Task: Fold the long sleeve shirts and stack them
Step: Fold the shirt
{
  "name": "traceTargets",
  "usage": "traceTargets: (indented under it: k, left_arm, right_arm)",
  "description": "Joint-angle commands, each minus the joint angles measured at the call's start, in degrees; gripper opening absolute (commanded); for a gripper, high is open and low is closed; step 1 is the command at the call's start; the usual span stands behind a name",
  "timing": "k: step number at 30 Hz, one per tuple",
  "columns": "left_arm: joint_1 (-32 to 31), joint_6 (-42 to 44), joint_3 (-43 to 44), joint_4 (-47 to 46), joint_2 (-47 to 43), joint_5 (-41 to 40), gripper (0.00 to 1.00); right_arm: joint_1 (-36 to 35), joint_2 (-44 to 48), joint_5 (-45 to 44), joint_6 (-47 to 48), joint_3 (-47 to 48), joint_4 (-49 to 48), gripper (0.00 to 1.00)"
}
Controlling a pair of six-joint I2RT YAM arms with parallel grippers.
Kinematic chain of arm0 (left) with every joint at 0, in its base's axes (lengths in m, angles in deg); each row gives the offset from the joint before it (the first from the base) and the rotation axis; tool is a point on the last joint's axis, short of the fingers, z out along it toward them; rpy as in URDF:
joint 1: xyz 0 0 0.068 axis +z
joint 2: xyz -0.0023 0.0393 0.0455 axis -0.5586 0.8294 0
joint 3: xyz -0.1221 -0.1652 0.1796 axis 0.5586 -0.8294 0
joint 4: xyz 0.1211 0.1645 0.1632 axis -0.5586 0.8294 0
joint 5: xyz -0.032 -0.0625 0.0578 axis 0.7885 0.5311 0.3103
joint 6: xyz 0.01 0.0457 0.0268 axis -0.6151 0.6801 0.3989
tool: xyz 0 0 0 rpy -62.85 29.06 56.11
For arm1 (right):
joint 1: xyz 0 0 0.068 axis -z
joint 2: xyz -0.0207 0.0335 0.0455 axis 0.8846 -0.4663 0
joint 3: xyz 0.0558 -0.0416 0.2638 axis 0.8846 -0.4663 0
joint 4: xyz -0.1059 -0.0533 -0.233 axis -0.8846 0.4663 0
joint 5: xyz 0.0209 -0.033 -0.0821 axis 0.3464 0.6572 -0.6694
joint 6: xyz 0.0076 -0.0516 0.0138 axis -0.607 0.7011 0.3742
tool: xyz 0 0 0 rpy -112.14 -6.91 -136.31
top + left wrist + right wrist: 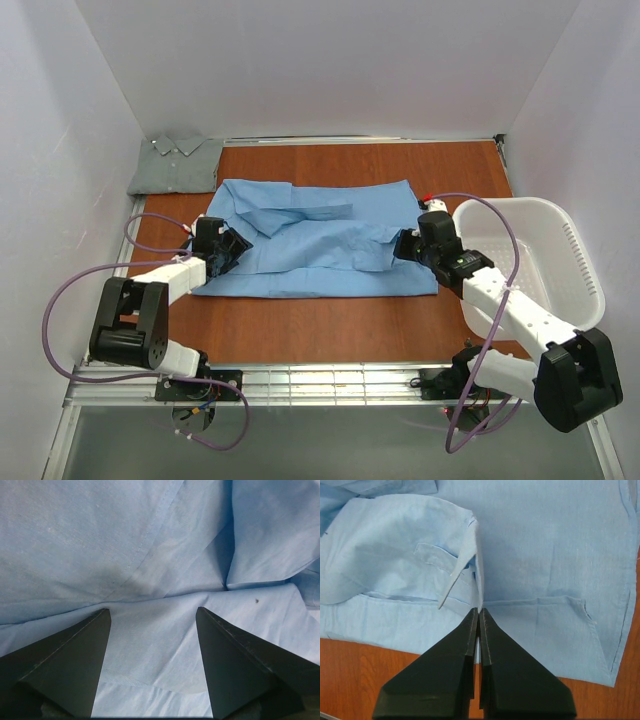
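Wood shows red-brown on the table around the light blue shirt, which lies spread across its middle, its long side running left to right, with cloth folded over along the far part. We see the white laundry basket at the right edge of the table, just beside the shirt's right end. The grey-green shirt lies folded in the far left corner, collar up, apart from the blue one.

Both arms reach in from the near edge, bent at the elbow and angled inward, one at each end of the light blue shirt. The left hand sits low over the shirt's left edge. The right hand meets the shirt's right edge, where the cloth bunches toward it.

From above we cannot read either grip; the wrist views settle it. In the left wrist view the left hand has its fingers well apart, with blue cloth filling the frame under and between them and nothing pinched; a seam and a few creases cross the cloth. In the right wrist view the right hand has its fingers pressed together, and a raised fold of the shirt runs straight into the tips, so we take it as clamped on that fold. The same view shows a folded-over flap left of the ridge and bare table on the near side of the hem.
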Motion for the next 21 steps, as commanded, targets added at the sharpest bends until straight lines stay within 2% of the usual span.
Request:
traceTargets:
  k: [1,13,21]
  left_arm:
    - [0.23,0.20,-0.05,0.16,1.14,-3.06,0.66]
    - [0.23,0.64,1.18,0.95,3.96,-5.62,0.66]
    - [0.23,0.64,1.98,2.09,5.37,-5.89,0.66]
  right_arm:
    - [-0.02,0.46,0.26,1.37,6.40,3.34,0.01]
    - [-0.02,-0.06,2.90,-2.23,15.73,5.98,0.01]
    - [0.07,2.92,0.71,-6.36,10.29,11.16,0.01]
